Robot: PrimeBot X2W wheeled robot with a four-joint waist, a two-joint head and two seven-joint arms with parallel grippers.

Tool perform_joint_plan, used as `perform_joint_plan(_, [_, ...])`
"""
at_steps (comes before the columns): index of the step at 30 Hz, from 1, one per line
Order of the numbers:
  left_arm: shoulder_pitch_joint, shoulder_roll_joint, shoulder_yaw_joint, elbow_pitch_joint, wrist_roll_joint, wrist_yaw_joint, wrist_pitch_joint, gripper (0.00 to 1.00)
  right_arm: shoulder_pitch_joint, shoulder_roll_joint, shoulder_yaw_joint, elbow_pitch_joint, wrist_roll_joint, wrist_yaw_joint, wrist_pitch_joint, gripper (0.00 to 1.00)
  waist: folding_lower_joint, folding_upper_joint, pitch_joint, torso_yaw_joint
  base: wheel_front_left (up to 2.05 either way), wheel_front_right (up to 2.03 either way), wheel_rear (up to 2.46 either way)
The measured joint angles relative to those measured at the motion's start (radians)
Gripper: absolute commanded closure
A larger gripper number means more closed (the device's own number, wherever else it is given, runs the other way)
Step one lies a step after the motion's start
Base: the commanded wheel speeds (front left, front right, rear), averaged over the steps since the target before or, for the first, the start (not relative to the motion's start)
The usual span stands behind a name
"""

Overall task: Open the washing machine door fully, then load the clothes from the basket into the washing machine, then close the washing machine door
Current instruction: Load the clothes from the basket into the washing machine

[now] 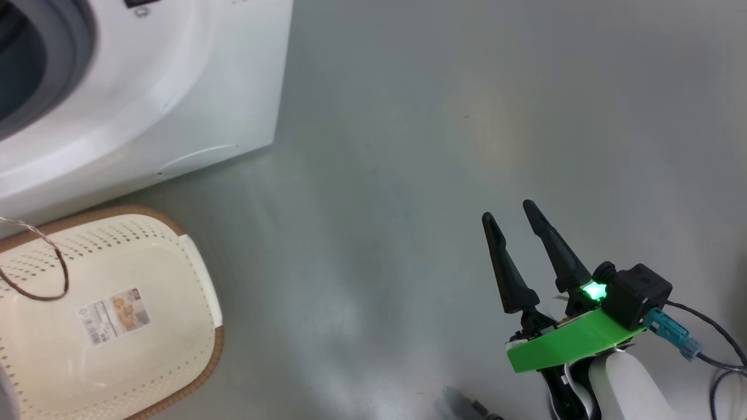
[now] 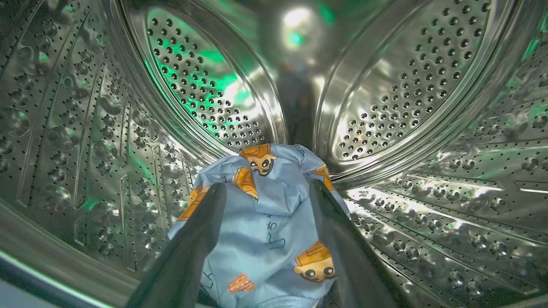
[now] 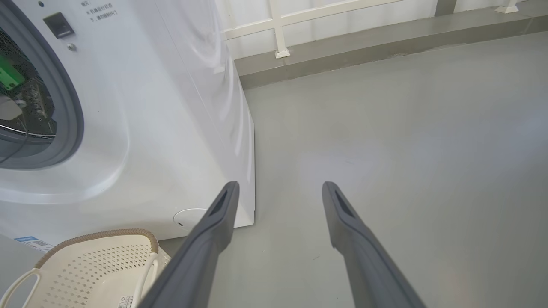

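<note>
Left gripper [image 2: 267, 187] is inside the steel perforated drum [image 2: 406, 64] of the washing machine [image 1: 192, 70]; jaws stand wide apart; the clothes [image 2: 265, 226], a light-blue garment with orange-brown bear figures, sit bunched in the gap, cloth against both fingers' inner faces; no pinch or squeeze shows in the fabric; the bundle rests low in the drum towards the far wall; green light reflects off the drum's far wall.

Right gripper [image 1: 508, 210] hangs over bare grey floor [image 1: 437, 116] at near right, well apart from the machine and the basket [image 1: 169, 350]; its two dark fingers are spread wide with nothing between them, plain in the right wrist view too [image 3: 280, 185]; green light lit on its wrist mount.

Washing machine stands far left; grey rubber gasket [image 3: 70, 107] rings the open mouth; a green part [image 3: 9, 77] shows inside the opening; round lower hatch [image 3: 190, 218] at the front's bottom right corner.

Basket sits at near left on the floor just in front of the machine; cream perforated walls, brown woven-look rim; only a label sticker [image 1: 114, 315] on its bottom, no fabric in it; a thin brown cable loop [image 1: 63, 268] hangs across its far-left part in the head view.
</note>
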Motion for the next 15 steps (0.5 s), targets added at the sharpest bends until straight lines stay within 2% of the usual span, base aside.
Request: perform_joint_plan(15, [0.228,-0.117,0.003,-0.079,-0.012,-0.023,0.0,0.0,0.009,-0.003,-0.035,0.02,-0.03,0.0,0.0,0.0,0.0,0.0,-0.114,0.076,0.0,0.0,0.0])
